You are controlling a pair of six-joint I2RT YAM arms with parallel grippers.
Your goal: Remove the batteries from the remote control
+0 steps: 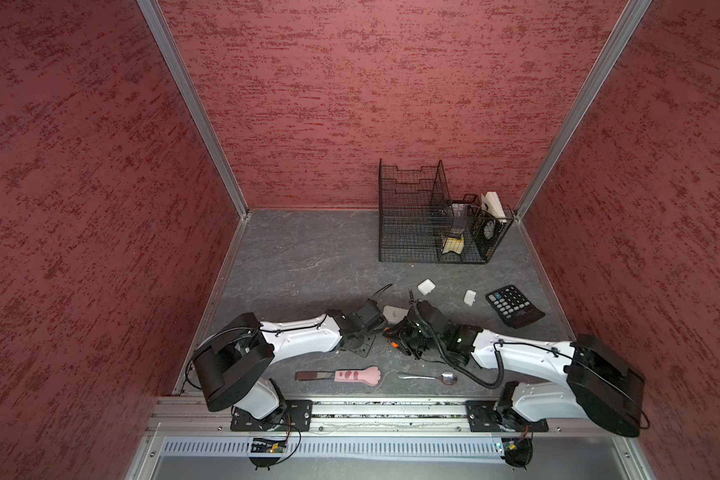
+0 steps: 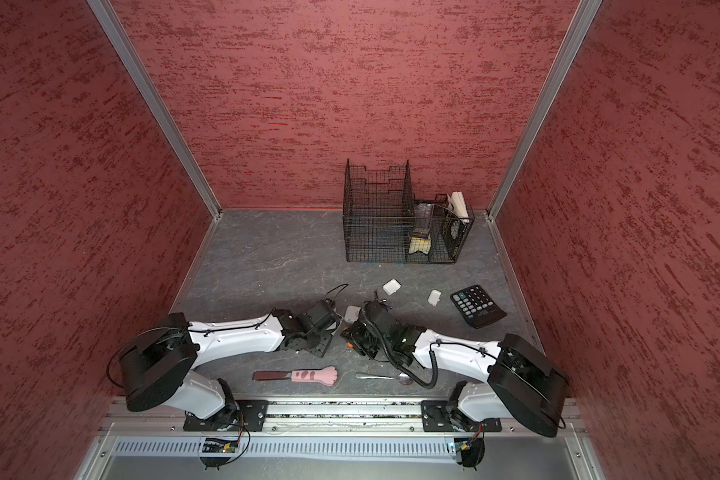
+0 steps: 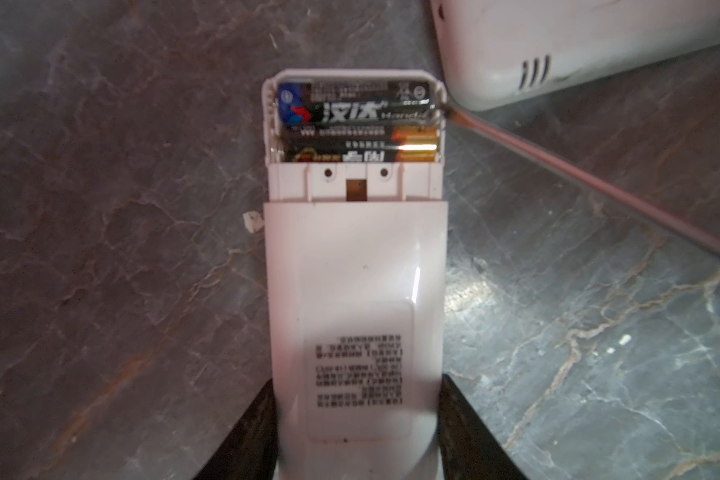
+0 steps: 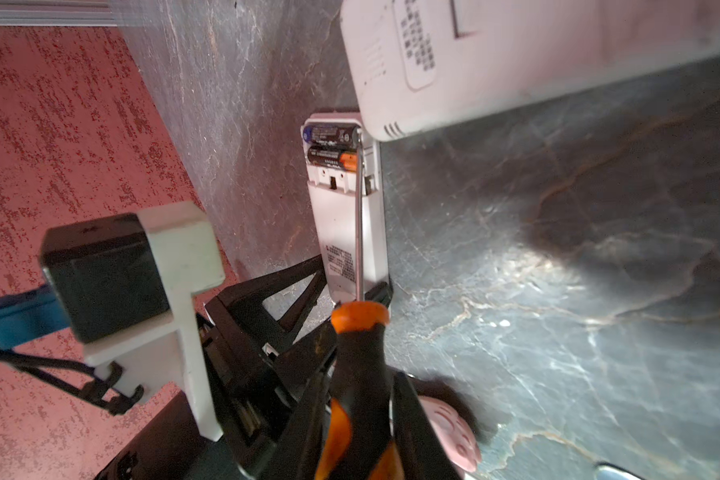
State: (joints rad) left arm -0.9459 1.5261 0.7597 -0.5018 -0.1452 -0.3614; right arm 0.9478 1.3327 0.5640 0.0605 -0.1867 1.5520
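Beneath the arms in both top views the remote (image 3: 356,270) is hidden. The left gripper (image 3: 357,386) clamps its sides, fingers (image 3: 246,436) cropped; two batteries (image 3: 358,124) lie in its open compartment. The right gripper (image 4: 358,386), closed on a screwdriver (image 4: 360,353), has the tip at the compartment's edge. A second remote (image 3: 578,41) crowds that end; open worktop (image 3: 100,249) flanks both sides.

White arm shells (image 1: 304,336), black joint housings (image 1: 229,365), coiled black cable (image 1: 500,363), black fingers (image 3: 250,436).

Two batteries (image 3: 356,124), one blue-ended, one gold-ended, sit side by side inside white remote (image 3: 356,266), cover off.
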